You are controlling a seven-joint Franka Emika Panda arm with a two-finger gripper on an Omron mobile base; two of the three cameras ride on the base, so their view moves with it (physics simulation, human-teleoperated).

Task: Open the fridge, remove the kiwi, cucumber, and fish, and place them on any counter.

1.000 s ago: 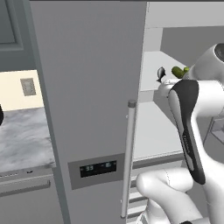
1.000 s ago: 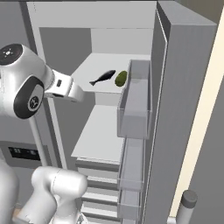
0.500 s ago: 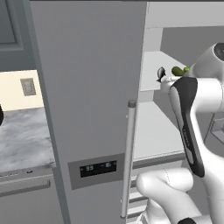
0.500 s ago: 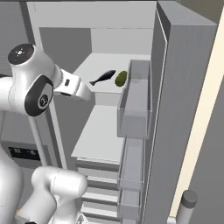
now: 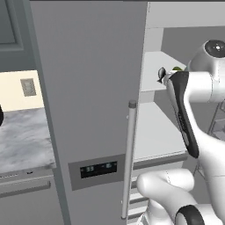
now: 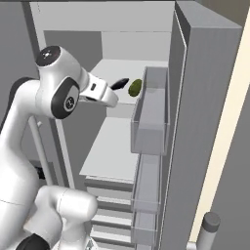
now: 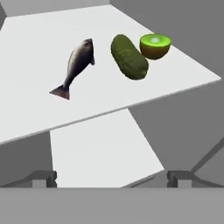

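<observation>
On the fridge (image 6: pixel 205 97) shelf, fish (image 7: pixel 78 65), cucumber (image 7: pixel 128 57) and kiwi (image 7: pixel 155 46) are lying ahead of the gripper (image 7: pixel 111 177); its jaws are standing wide, holding nothing.

Bumpy matt cucumber (image 7: pixel 128 57), sheen-skinned fish (image 7: pixel 77 64), smooth white fridge (image 7: pixel 39 92) shelf.

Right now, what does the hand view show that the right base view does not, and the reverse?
Hand view alone: the kiwi, a cut half, touching or nearly touching the cucumber, and the two finger tips standing wide apart.
Right base view alone: the open fridge door with its bins.
Both: the fish and cucumber lying on the upper shelf.
</observation>
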